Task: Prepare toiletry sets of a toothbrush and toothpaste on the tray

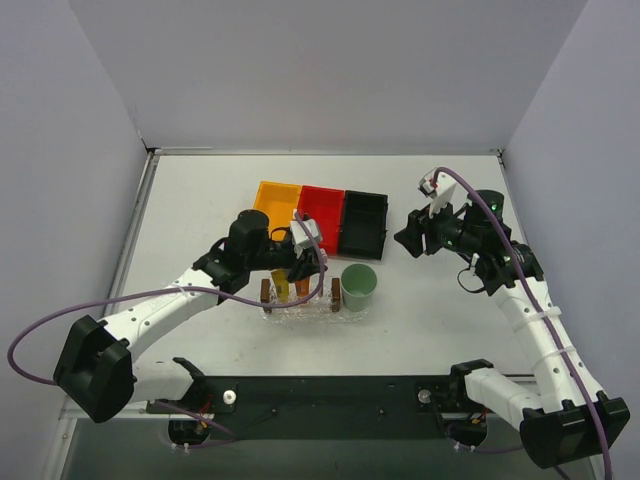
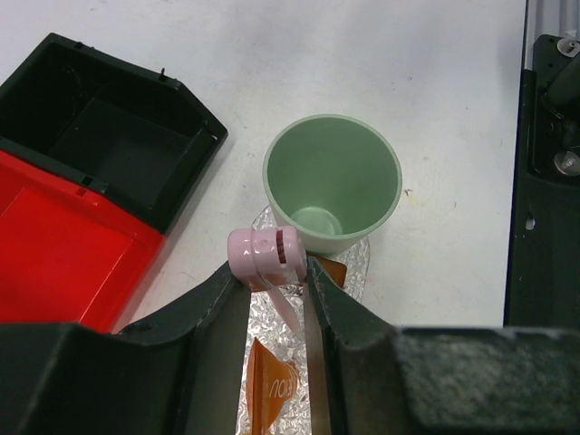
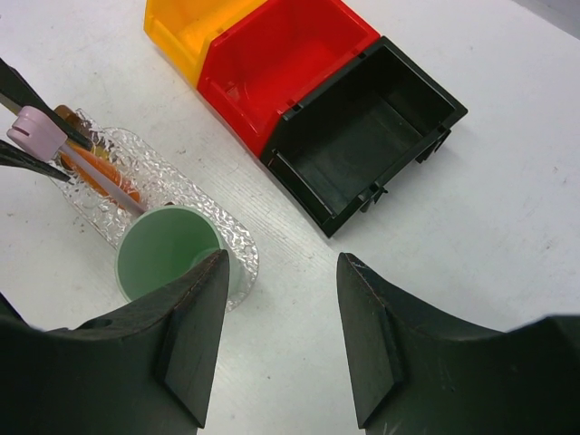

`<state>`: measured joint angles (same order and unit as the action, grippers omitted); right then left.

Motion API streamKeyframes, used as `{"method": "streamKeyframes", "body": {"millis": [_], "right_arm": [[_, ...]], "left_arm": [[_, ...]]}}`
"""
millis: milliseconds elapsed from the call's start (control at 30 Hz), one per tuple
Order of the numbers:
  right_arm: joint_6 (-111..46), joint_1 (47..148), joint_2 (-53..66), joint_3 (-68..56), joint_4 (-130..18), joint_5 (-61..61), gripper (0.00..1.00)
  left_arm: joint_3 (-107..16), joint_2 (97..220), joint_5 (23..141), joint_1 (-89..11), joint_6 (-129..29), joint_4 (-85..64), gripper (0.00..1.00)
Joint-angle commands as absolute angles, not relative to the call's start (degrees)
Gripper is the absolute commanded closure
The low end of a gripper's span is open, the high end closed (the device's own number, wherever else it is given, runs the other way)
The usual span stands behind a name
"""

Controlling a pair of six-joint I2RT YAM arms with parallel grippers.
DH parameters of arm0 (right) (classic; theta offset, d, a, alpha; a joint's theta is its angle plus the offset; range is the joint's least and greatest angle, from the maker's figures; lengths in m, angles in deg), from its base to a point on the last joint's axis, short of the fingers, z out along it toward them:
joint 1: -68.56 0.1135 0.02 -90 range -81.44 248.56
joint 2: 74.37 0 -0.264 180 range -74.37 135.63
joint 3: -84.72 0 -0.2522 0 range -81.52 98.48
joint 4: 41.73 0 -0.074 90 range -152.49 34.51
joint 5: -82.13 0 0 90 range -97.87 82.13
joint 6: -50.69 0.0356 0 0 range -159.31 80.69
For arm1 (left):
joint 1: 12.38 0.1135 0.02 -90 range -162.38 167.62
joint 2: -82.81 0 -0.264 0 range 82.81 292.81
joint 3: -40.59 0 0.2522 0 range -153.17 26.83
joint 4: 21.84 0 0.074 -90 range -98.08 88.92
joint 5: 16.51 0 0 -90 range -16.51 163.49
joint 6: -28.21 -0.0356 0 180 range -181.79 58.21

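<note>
The clear bumpy tray (image 1: 315,308) lies in front of the bins. A yellow toothpaste tube (image 1: 281,289) and an orange one (image 1: 301,272) are on it. My left gripper (image 1: 304,262) hovers over the tray, shut on the toothbrush (image 2: 265,253) at its pink head, with the thin handle slanting down toward the tray (image 2: 272,340). The orange tube (image 2: 270,391) lies below between the fingers. My right gripper (image 1: 412,240) is open and empty over bare table, right of the black bin. In the right wrist view (image 3: 283,263) it sees the toothbrush (image 3: 36,132) and tray (image 3: 243,263).
A pale green cup (image 1: 358,285) stands on the tray's right end, close to the left fingertips (image 2: 333,181). Orange (image 1: 276,198), red (image 1: 321,212) and black (image 1: 362,222) bins sit in a row behind the tray. Small brown pieces (image 1: 336,295) stand at the tray's ends.
</note>
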<state>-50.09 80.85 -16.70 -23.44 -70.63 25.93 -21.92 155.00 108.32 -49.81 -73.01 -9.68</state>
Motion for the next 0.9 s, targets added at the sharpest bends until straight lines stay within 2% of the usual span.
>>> {"method": "streamKeyframes", "body": {"millis": [0,867], "right_arm": [[-50.73,80.25,-16.37,-23.78,-68.32,27.81,0.54],[-50.91,79.98,-15.75,-24.04,-68.32,28.34,0.54]], "left_arm": [[-21.68,155.85,109.96,-50.09,-73.65,-14.32,1.0],[-20.8,157.52,109.61,-50.18,-74.97,-15.28,1.0]]}}
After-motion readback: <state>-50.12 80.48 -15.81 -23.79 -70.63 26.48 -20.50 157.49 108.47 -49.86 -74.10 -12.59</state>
